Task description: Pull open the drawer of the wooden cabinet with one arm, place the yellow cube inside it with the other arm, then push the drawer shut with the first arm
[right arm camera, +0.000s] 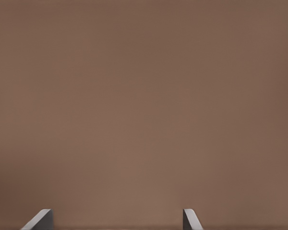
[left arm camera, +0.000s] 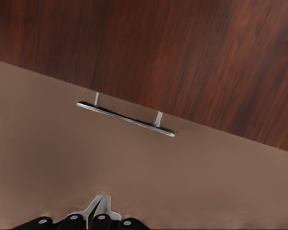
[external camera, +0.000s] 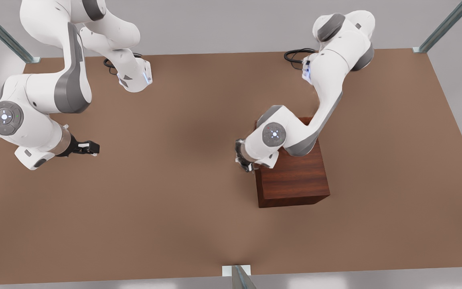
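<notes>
My left pincer (external camera: 244, 159), fingers together, is facing the handle (left arm camera: 126, 118) mid-frame; drawer's unopened. Right pincer (external camera: 90, 148), fingers apart, is waiting at the middle left over the desk (external camera: 175, 200).

The right gripper (right arm camera: 117, 221) shows as 2 grey fingertips (right arm camera: 40, 220), set wide apart with a broad gap between them. Beyond the jaws and across that gap lies bare brown table (right arm camera: 144, 105), flat and even in tone. Neither fingertip touches anything, and nothing sits between the jaws.
</notes>
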You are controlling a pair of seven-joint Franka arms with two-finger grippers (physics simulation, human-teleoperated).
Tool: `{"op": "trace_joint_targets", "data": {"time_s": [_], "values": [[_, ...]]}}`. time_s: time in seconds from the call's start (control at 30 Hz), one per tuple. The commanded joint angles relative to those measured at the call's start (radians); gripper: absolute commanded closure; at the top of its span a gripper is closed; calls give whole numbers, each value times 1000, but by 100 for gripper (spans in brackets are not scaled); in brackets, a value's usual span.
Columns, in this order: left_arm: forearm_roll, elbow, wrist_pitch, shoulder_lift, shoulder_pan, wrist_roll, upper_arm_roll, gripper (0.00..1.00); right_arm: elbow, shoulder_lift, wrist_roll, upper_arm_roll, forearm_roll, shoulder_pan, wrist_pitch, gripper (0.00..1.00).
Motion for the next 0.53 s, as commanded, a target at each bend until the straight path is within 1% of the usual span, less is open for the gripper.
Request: {"op": "trace_joint_targets", "data": {"time_s": [0.0,0.03,0.07,0.1,0.13,0.17,0.2,0.3,0.37,0.5], "values": [[57,116,-669,-51,233,1301,-174,49,1,0,12,0,-1,0,1,0],[202,202,-791,-53,278,1726,-181,0,2,0,12,0,-1,0,1,0],[294,202,-804,-73,283,1993,-184,0,2,0,12,0,-1,0,1,0],[327,181,-782,-145,310,2369,-138,0,2,0,12,0,-1,0,1,0],[150,-26,-667,-356,173,2693,226,0,2,0,12,0,-1,0,1,0],[-95,-263,-447,-540,-94,2661,617,0,2,0,12,0,-1,0,1,0],[-95,-275,-459,-550,-122,2541,629,0,2,0,12,0,1,0,1,0],[-104,-264,-505,-531,-125,2524,623,0,2,0,12,0,1,0,1,0],[-107,-264,-527,-528,-119,2414,625,0,7,-13,14,1,8,0,-11,0],[-107,-255,-544,-535,-124,2420,623,0,9,-39,12,9,8,2,-40,0]]}}
